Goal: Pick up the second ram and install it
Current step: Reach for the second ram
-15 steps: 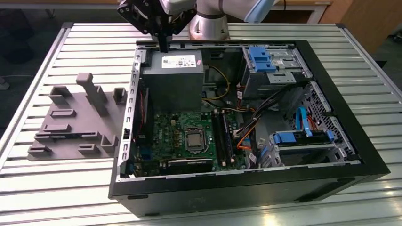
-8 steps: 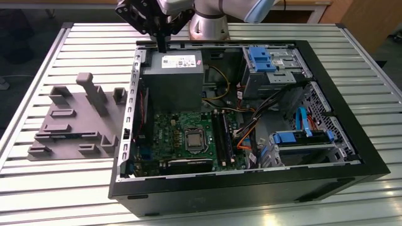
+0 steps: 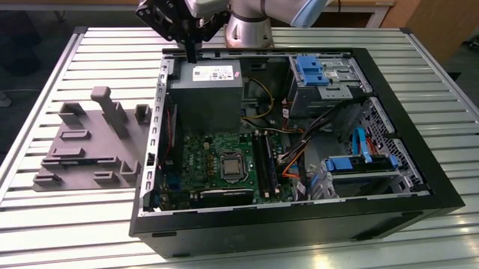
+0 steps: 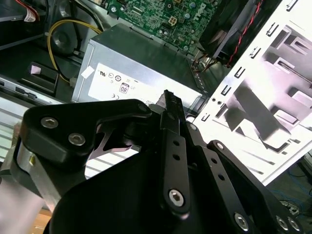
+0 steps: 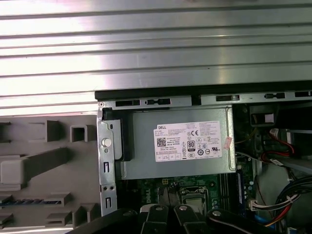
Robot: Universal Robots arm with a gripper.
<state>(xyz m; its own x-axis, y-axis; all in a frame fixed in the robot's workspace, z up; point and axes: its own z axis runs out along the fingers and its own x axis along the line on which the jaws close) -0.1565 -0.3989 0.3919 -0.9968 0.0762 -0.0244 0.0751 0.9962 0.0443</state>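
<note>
Gripper (image 3: 192,56), black, clenched shut, hangs over grey power supply box (image 3: 206,95) in open black computer case's (image 3: 299,224) corner; dark memory stick (image 5: 23,201) lies in grey fixture (image 5: 48,161).

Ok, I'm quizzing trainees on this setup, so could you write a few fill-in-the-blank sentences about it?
1. The gripper hangs above the grey power supply, which carries a ___ label.
2. The grey plastic block sits on the exterior view's ___ of the computer case.
3. The drive clips inside the case are coloured ___.
Missing words: white, left, blue.
</note>
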